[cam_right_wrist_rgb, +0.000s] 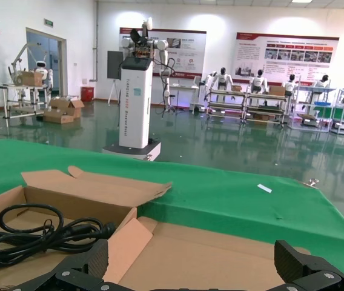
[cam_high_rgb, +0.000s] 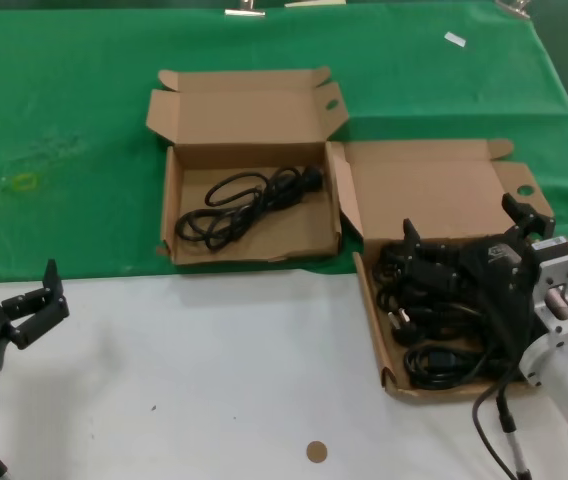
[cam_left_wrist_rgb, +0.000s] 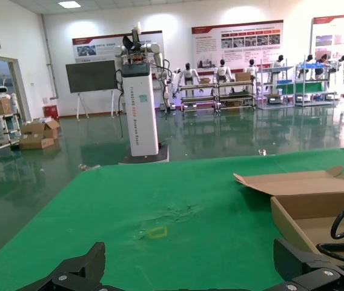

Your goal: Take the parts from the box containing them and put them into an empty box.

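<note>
Over the wide box (cam_high_rgb: pixel 434 200), above its cords (cam_high_rgb: pixel 444 330), the right gripper (cam_high_rgb: pixel 469 232) hangs with its two black fingers spread wide and nothing between them; one fingertip stands near the pile's inner edge, the other out by the lid's ear with the round hole. Beneath and just nearer than that gripper the black cords lie heaped in the tray, several coils overlapping, a moulded plug showing on the side toward the other box. Beyond the gripper rises the tall plain lid, bare brown board. Off to its left, touching the wide box along one wall, sits the narrow box (cam_high_rgb: pixel 254 215), lid open, with a single coiled cord (cam_high_rgb: pixel 249 200) lying across its floor. Well apart from both boxes, at the near left edge of the white counter (cam_high_rgb: pixel 214 350), the left gripper (cam_high_rgb: pixel 34 300) waits, jaws likewise parted and empty. Farther back from both grippers a green cloth (cam_high_rgb: pixel 64 120) covers the counter under and behind the boxes. A small brown disc (cam_high_rgb: pixel 316 451) lies on the white surface near the front.
</note>
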You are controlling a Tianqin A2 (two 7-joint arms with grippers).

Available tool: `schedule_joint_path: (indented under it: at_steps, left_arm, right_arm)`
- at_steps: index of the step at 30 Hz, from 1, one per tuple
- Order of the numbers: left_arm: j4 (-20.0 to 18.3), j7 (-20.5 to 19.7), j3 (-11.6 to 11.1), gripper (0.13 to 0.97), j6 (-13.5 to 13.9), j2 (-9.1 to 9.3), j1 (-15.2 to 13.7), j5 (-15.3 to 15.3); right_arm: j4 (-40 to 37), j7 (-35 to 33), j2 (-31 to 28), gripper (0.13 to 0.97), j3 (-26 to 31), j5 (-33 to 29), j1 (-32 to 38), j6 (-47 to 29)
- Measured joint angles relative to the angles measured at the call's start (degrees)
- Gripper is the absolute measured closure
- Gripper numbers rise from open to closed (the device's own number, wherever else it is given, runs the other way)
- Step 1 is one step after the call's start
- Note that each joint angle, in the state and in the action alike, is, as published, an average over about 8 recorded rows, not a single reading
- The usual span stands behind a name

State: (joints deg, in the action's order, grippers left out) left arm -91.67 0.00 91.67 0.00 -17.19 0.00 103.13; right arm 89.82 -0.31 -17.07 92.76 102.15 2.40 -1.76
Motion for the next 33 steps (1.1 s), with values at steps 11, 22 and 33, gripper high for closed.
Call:
schedule_joint_path:
  at_steps: [11, 22, 33]
  left_arm:
    - [0.0, 0.0, 0.0, 0.132, 0.0, 0.0, 0.0, 0.0]
    - [0.0, 0.0, 0.0, 0.132, 0.0, 0.0, 0.0, 0.0]
    - [0.0, 0.0, 0.0, 0.132, 0.0, 0.0, 0.0, 0.0]
  right_arm:
    - [0.0, 0.0, 0.0, 0.129, 0.0, 0.0, 0.0, 0.0]
    - [0.0, 0.0, 0.0, 0.129, 0.0, 0.0, 0.0, 0.0]
    - [0.0, 0.0, 0.0, 0.129, 0.0, 0.0, 0.0, 0.0]
